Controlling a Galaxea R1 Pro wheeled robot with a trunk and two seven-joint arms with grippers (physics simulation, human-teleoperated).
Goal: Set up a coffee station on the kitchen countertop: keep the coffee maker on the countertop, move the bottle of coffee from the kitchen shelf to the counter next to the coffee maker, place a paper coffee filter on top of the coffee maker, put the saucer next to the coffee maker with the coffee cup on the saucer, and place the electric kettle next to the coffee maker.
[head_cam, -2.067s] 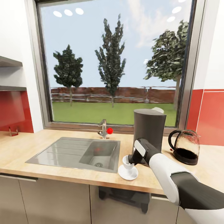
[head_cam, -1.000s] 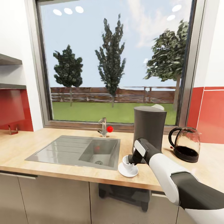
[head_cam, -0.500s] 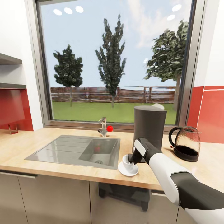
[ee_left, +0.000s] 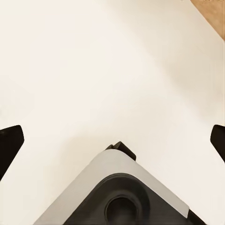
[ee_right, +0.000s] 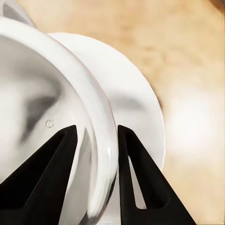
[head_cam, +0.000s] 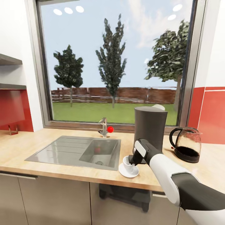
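The white coffee cup stands upright on the white saucer, at the countertop's front edge. The dark coffee maker rises at the saucer's 1 o'clock, with the glass electric kettle at its 3 o'clock.

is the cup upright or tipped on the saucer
Upright: the cup stands on the saucer with its mouth up, and the right tool straddles its rim, one finger inside, one outside.

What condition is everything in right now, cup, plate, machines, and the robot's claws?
coffee cup: upright on the saucer, its rim between the right gripper's fingers.
saucer: flat on the kitchen countertop, in front of the coffee maker.
coffee maker: upright, something white lying on its top.
electric kettle: upright beside the coffee maker.
right gripper: open around the cup's rim.
left gripper: open, holding nothing.
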